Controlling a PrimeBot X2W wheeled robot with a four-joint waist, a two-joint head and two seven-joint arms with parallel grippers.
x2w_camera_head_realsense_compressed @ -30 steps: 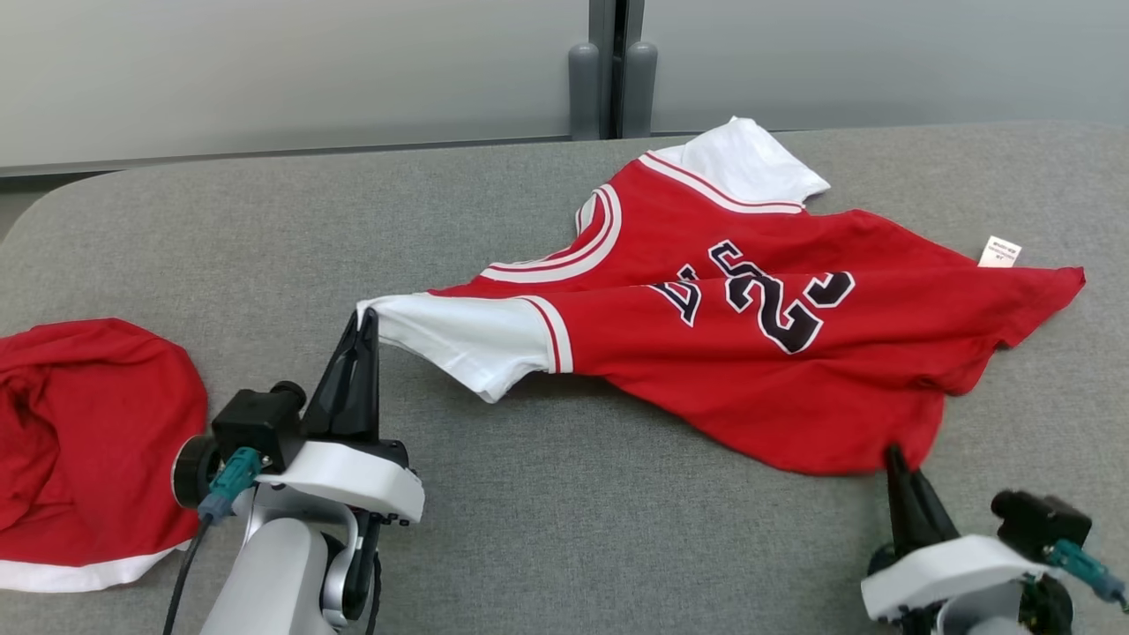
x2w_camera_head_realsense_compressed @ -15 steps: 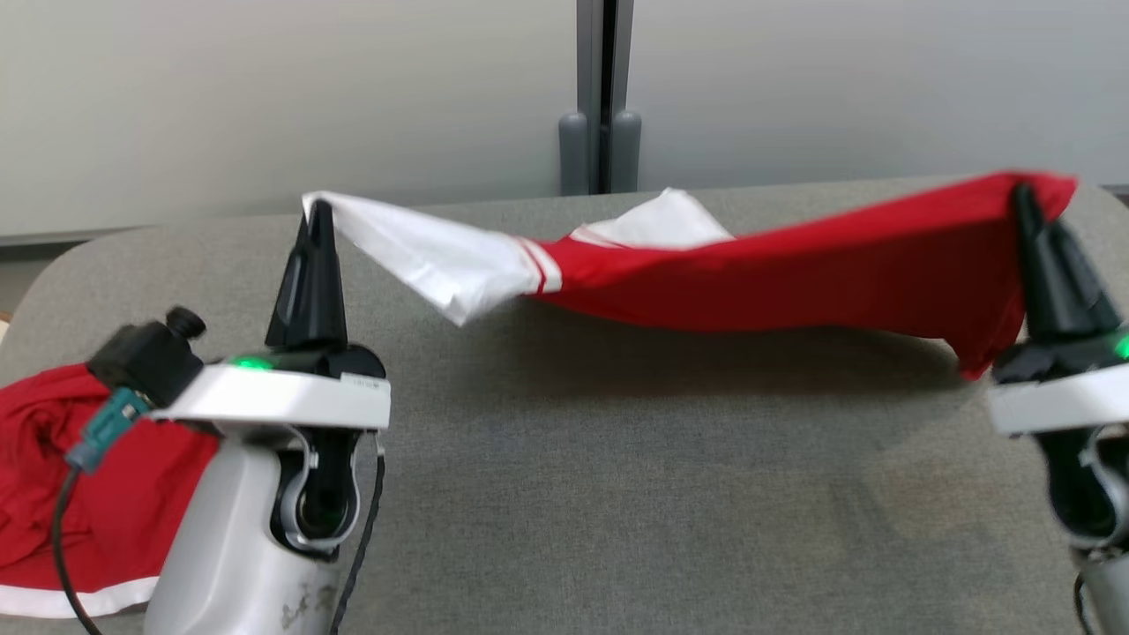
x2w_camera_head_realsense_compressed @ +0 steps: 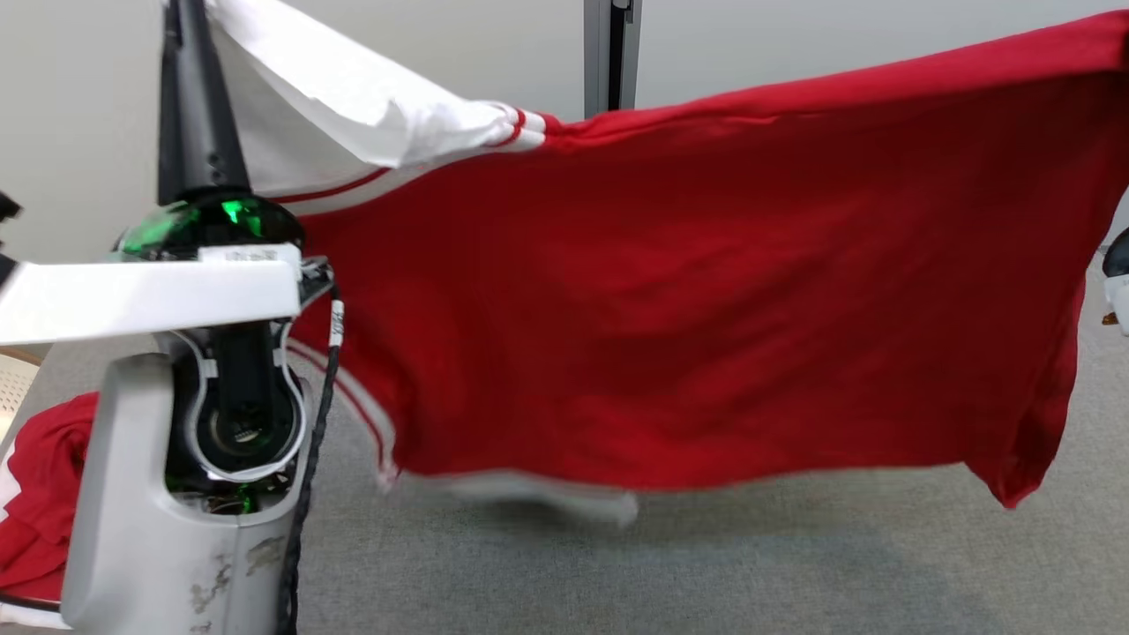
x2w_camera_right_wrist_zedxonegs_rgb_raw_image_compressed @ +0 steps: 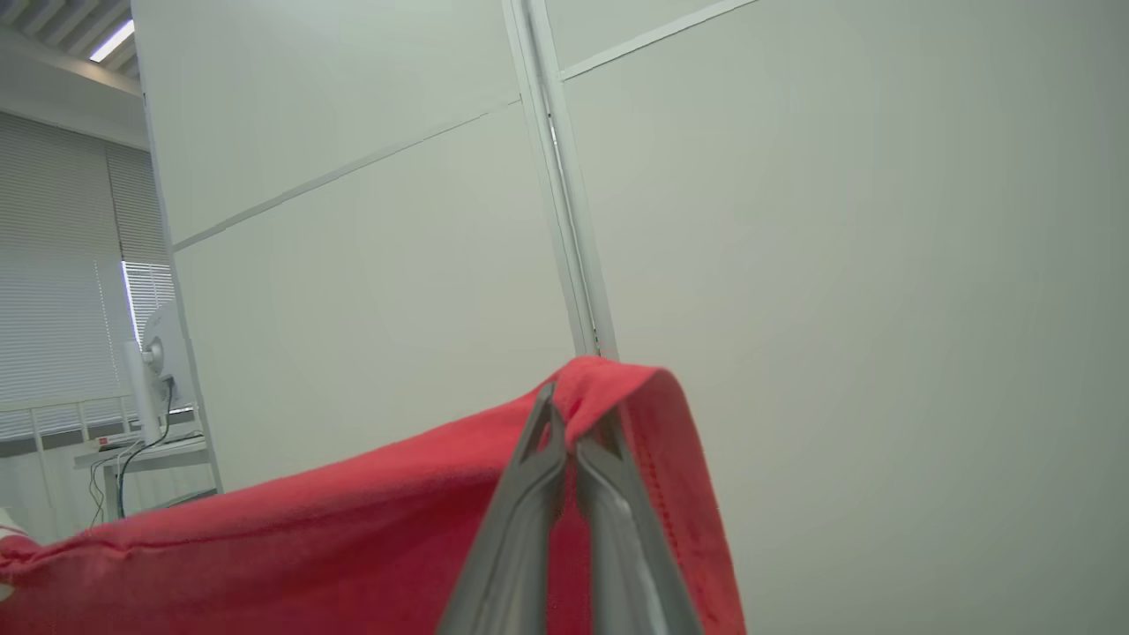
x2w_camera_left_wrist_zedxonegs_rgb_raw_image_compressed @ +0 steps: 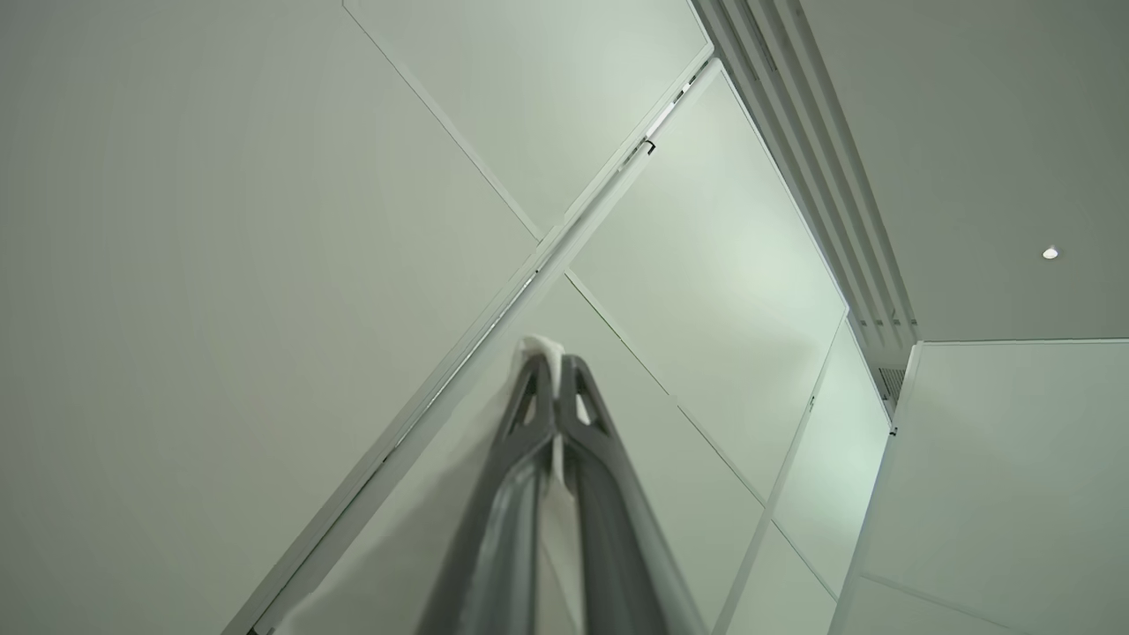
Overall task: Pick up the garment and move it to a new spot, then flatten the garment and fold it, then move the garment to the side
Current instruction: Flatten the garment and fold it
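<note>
Up above the gray table [x2w_camera_head_realsense_compressed: 706, 564], from about 10 to 3 o'clock in the head view, you've got the garment [x2w_camera_head_realsense_compressed: 688, 291] hanging spread like a curtain. Its lower edge is blurred, so can't tell whether it clears the tabletop. It's thin jersey fabric, so judge it light and floppy w/ no stiffness: it'll sag, swing and fold on itself given any slack, and a thin pinch can slip. Best holds are the two top corners, pulled taut, which is what you have now. Left gripper [x2w_camera_left_wrist_zedxonegs_rgb_raw_image_compressed: 554, 366] is pinched tight on the tip of the white sleeve [x2w_camera_head_realsense_compressed: 353, 88] at 11 o'clock, fingers pointing up. Right gripper [x2w_camera_right_wrist_zedxonegs_rgb_raw_image_compressed: 573, 414] is clamped on the red hem corner [x2w_camera_right_wrist_zedxonegs_rgb_raw_image_compressed: 622, 384] toward 2 o'clock, w/ cloth draped down both sides of the fingers. Nothing else in either grip. A second red garment [x2w_camera_head_realsense_compressed: 44, 494] lies bunched on the table at 8 o'clock, apart from yours; avoid dragging over it when you lay down.
</note>
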